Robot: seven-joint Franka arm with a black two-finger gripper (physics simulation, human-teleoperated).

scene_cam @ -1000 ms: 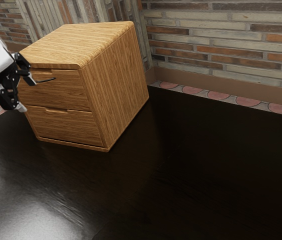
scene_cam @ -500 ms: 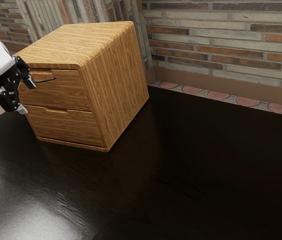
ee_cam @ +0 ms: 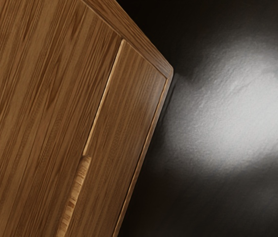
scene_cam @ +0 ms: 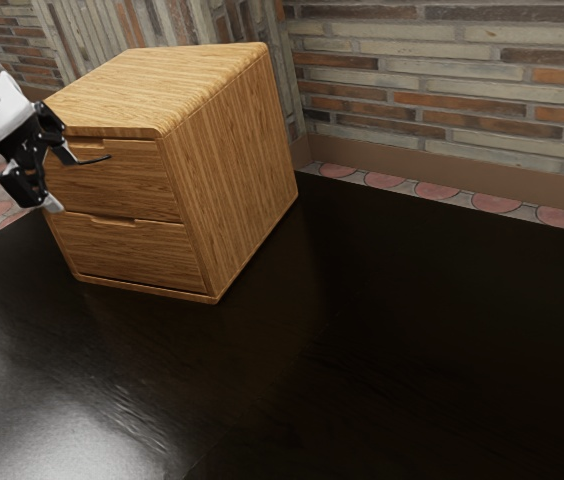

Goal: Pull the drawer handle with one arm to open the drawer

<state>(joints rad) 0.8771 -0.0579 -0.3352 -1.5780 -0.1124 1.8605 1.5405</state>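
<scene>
Pincer (scene_cam: 57,182), fingers apart and empty, hovers before the shut top drawer (scene_cam: 122,185) of a cabinet (scene_cam: 232,150) on the desk (scene_cam: 362,350). Its handle (scene_cam: 87,147) lies close at 1 o'clock, running 9-to-3 across the drawer front.

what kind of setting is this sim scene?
Probably a simulated indoor room, rustic in style: a brick wall at the back, a dark glossy table, and a wooden two-drawer cabinet standing on it.
</scene>
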